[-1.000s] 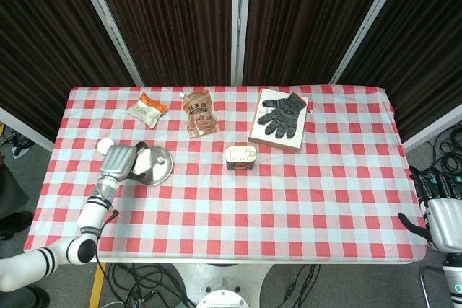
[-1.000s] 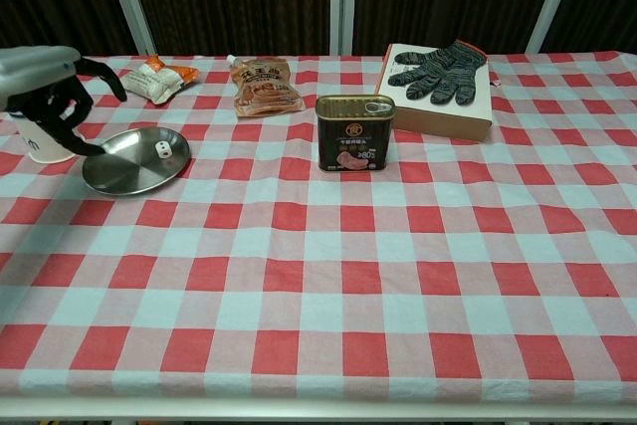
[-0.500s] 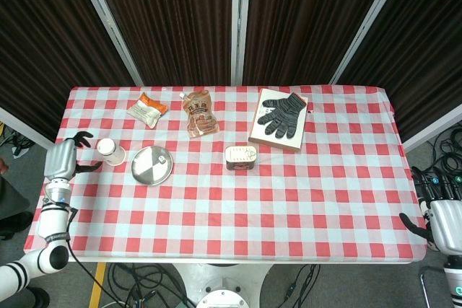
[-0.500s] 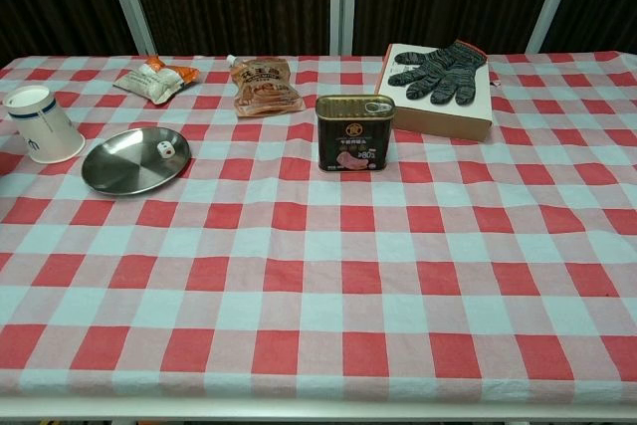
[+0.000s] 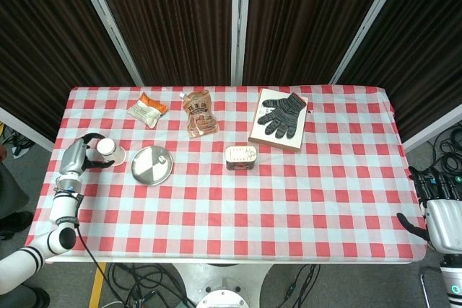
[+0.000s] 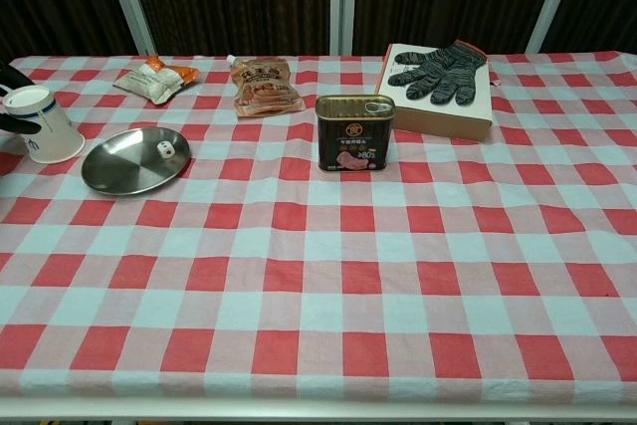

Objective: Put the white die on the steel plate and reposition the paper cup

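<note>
Checked table (image 5: pixel 303 200), w/ plate (image 5: pixel 151 165), cup (image 5: pixel 108 151), tin (image 5: pixel 241 156), box (image 5: pixel 273 135), pouches (image 5: pixel 200 113)

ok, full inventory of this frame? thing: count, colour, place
die: 1, white, on the plate
plate: 1, steel, left side of table
cup: 1, white paper, just left of the plate
can: 1, dark with gold rim, upright near table centre
pouch: 1, orange-brown, far side, left of centre
packet: 1, orange and white, far left
box: 1, white top, far right of centre
glove: 1, dark grey, lying on the box
tablecloth: 1, red and white check, covers the table
left hand: fingers open on either side of the cup
right hand: off the table's right edge, holding nothing
</note>
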Robot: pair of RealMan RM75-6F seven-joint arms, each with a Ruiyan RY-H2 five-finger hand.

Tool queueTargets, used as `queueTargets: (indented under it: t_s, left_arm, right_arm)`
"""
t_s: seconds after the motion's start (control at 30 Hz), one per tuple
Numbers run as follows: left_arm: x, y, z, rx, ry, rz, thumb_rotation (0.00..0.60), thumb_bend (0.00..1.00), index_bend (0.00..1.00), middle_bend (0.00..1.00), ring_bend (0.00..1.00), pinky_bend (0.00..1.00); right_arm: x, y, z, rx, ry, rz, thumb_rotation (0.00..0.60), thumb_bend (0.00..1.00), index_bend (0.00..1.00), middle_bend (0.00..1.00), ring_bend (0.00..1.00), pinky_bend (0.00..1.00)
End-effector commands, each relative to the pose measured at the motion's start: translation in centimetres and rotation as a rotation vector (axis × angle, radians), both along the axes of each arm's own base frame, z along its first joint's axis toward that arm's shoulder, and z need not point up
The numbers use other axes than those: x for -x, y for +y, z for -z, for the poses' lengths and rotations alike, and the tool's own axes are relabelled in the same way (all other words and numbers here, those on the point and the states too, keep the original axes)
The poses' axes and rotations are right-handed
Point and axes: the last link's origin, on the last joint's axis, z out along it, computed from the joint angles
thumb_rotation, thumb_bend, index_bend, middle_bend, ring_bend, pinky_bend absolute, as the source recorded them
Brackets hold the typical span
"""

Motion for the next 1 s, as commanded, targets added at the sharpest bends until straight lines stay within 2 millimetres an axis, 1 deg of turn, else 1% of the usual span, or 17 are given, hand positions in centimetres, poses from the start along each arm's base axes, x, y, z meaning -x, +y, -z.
queueTargets:
  t_s: [0.03, 0.13, 0.17, 0.23, 0.37, 0.43, 0.5, 0.6, 0.8, 0.83, 0.93, 1.0]
  left_arm:
    - [-0.1, 0.7, 0.5, 0.007, -0.028, -0.011, 0.600, 0.09, 0.30, 0.21, 0.14, 0.25]
    - [0.1, 1.1, 0.4, -0.002, -0.029, -0.020, 0.600, 0.12, 0.31, 0.21, 0.15, 0.25]
    - [0.2, 1.2, 0.4, -0.008, -0.021, -0.020, 0.600, 0.13, 0.33, 0.22, 0.15, 0.25]
    - [0.2, 1.3, 0.4, -0.021, -0.014, -0.021, 0.600, 0.15, 0.39, 0.27, 0.18, 0.26]
    - [0.2, 1.5, 0.6, -0.036, -0.018, -0.025, 0.600, 0.24, 0.54, 0.40, 0.27, 0.30]
    - [-0.2, 1.6, 0.5, -0.031, -0.021, -0.011, 0.600, 0.27, 0.57, 0.44, 0.30, 0.31]
    - [-0.9, 1.5, 0.4, -0.028, -0.020, 0.018, 0.600, 0.28, 0.59, 0.45, 0.31, 0.32]
    - [-2.7, 1.4, 0.2, -0.024, -0.026, 0.088, 0.600, 0.28, 0.59, 0.45, 0.31, 0.33]
    - [-7.4, 1.7, 0.5, 0.003, -0.045, 0.235, 0.600, 0.27, 0.59, 0.46, 0.31, 0.33]
    - [-8.2, 1.7, 0.8, 0.015, -0.046, 0.257, 0.600, 0.26, 0.59, 0.46, 0.31, 0.33]
    - [-9.8, 1.7, 1.9, 0.062, -0.038, 0.300, 0.600, 0.26, 0.59, 0.46, 0.31, 0.33]
    - [-10.4, 1.7, 2.6, 0.084, -0.023, 0.316, 0.600, 0.26, 0.59, 0.46, 0.31, 0.33]
  right_arm:
    - [0.0, -0.1, 0.0, -0.002, 0.000, 0.001, 0.600, 0.11, 0.04, 0.22, 0.00, 0.11]
    - [0.0, -0.1, 0.0, 0.000, 0.002, 0.003, 0.600, 0.11, 0.04, 0.22, 0.00, 0.11]
    - [0.0, -0.1, 0.0, 0.000, 0.002, 0.005, 0.600, 0.11, 0.04, 0.22, 0.00, 0.11]
    - [0.0, -0.1, 0.0, 0.000, 0.002, 0.007, 0.600, 0.11, 0.04, 0.22, 0.00, 0.11]
    - [-0.1, -0.3, 0.1, -0.004, 0.002, 0.008, 0.600, 0.11, 0.04, 0.22, 0.00, 0.11]
    - [-0.1, -0.3, 0.1, -0.005, 0.002, 0.007, 0.600, 0.11, 0.04, 0.22, 0.00, 0.11]
    - [-0.1, -0.3, 0.1, -0.003, 0.004, 0.006, 0.600, 0.11, 0.04, 0.22, 0.00, 0.11]
    - [-0.2, -0.5, 0.1, -0.004, 0.007, 0.002, 0.600, 0.11, 0.04, 0.22, 0.00, 0.11]
    - [-0.3, -0.6, 0.3, -0.015, 0.005, -0.006, 0.600, 0.11, 0.04, 0.22, 0.00, 0.11]
    - [-0.4, -0.6, 0.3, -0.015, 0.005, -0.007, 0.600, 0.11, 0.04, 0.22, 0.00, 0.11]
    - [-0.3, -0.5, 0.2, -0.011, 0.006, -0.005, 0.600, 0.11, 0.04, 0.22, 0.00, 0.11]
    - [-0.2, -0.4, 0.1, -0.010, 0.005, 0.000, 0.600, 0.11, 0.04, 0.22, 0.00, 0.11]
